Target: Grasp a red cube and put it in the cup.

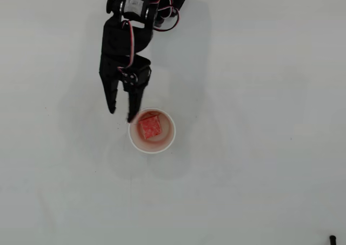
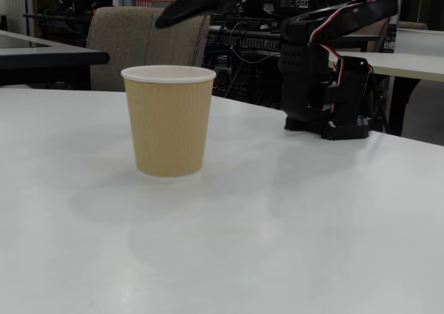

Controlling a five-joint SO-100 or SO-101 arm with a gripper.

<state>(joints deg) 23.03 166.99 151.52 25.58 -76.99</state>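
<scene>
A plain white counter (image 1: 259,147) carries the black arm (image 1: 125,34). Its end effector (image 1: 121,115) hangs empty, fingers slightly apart, just left of the cup (image 1: 167,142) in the overhead view. The red cube (image 1: 151,127) lies inside the cup.

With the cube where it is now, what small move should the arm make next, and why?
Probably retreat: lift the claw up and back toward the base. The red cube already lies inside the cup, and the claw holds nothing, with one fingertip near the rim in the overhead view. The fixed view shows it above the rim, so pulling away should not tip the cup.
</scene>
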